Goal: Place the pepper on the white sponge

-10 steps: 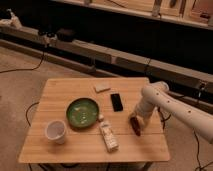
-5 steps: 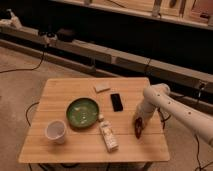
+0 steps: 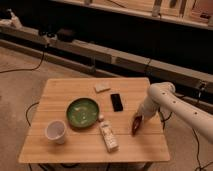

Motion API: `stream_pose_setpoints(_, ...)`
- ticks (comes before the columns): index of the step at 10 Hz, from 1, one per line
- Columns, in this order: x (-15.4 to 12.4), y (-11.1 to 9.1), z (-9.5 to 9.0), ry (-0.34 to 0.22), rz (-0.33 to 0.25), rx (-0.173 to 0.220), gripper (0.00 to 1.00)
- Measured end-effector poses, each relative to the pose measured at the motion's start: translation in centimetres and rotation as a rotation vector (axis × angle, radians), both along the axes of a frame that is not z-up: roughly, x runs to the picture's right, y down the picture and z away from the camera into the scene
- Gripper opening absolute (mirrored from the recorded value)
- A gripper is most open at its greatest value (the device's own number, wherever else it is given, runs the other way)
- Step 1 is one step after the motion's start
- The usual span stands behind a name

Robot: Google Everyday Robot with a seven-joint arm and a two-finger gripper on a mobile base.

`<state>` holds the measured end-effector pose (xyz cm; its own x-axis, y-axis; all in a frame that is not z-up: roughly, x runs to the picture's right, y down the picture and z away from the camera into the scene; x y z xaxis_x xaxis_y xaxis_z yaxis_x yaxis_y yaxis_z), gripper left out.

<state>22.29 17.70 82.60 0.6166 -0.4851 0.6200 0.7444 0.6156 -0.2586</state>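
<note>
Gripper (image 3: 136,125), at 4 o'clock from the centre of the wooden table (image 3: 60,95): its jaws stood wide apart one second ago, were still so half a second ago, and are now closed on the pepper (image 3: 134,129).

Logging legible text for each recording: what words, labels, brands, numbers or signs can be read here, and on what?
None legible.
The white remote-like object: any markings too small to read.
The gripper, at the right of the table, closed on the pepper: no text.
</note>
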Motion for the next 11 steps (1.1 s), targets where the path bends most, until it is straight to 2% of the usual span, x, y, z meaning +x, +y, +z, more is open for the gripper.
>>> stream_pose_setpoints(3, 3.7, -3.8, -1.3, 0.128, 0.246, 0.031, 0.00)
stream_pose_setpoints(4, 3.9, -4.1, -1.4, 0.135, 0.263, 0.035, 0.00)
stream_pose_setpoints(9, 4.0, -4.2, -1.2, 0.140, 0.261, 0.036, 0.00)
stream_pose_setpoints(11, 4.6, -5.7, 0.6, 0.169, 0.246, 0.044, 0.00)
